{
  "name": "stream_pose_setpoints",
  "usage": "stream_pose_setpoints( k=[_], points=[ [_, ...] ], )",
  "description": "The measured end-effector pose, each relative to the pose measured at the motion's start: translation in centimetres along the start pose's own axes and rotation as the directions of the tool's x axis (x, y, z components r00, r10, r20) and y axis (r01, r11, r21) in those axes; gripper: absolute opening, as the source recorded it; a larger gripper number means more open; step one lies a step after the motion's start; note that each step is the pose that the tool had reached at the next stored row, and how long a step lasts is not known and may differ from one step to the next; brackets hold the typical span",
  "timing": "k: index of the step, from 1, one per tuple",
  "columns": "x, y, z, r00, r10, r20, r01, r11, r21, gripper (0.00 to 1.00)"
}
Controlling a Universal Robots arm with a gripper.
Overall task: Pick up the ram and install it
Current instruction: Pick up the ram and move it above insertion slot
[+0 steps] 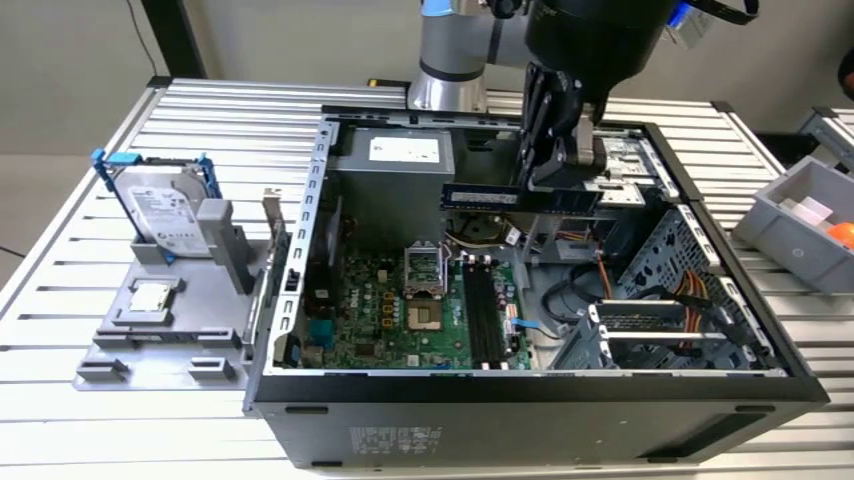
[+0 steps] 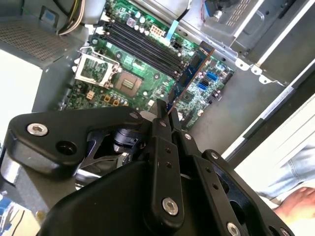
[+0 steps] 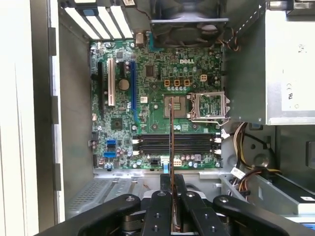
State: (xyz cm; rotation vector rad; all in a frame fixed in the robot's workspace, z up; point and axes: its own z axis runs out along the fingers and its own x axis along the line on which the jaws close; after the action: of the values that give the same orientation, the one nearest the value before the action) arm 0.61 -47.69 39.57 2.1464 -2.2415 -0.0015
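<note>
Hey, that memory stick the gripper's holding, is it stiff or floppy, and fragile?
The ram looks stiff: it juts straight from the gripper without sagging. Probably light and fragile, being a thin, bare circuit board.

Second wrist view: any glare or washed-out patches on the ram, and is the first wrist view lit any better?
Second wrist view: ram and motherboard evenly lit, no glare; white washout on the power supply and outside the case. First wrist view: motherboard evenly lit too, ram an edge-on line, pale washout beyond the case wall.
</note>
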Motion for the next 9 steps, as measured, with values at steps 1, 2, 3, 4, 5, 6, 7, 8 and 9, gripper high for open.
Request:
stream_pose_setpoints(
  k=[1,2,3,4,5,6,7,8,9],
  points=[
    [-0.1,0.0,0.0,1.0,0.0,0.0,0.0,1.0,0.0,0.0],
    [-0.2,0.0,0.0,1.0,-0.001,0.0001,0.001,1.0,0.0001,0.0],
    [-0.29,-0.01,-0.01,1.0,-0.001,0.0,0.001,1.0,0.0001,0.0],
    [-0.37,-0.01,-0.01,1.0,-0.002,-0.0001,0.002,1.0,0.0001,0.0],
    [-0.45,-0.02,-0.01,1.0,-0.002,0.0,0.002,1.0,0.0001,0.0],
    [-0.54,-0.03,-0.02,1.0,-0.002,-0.0001,0.002,1.0,0.0001,0.0],
    [-0.63,-0.05,-0.01,1.0,-0.003,0.0,0.003,1.0,0.0001,0.0],
    [-0.7,-0.06,-0.02,1.0,-0.003,-0.0001,0.003,1.0,0.0001,0.0],
    [-0.78,-0.08,-0.02,1.0,-0.004,-0.0001,0.004,1.0,0.0001,0.0]
  ],
)
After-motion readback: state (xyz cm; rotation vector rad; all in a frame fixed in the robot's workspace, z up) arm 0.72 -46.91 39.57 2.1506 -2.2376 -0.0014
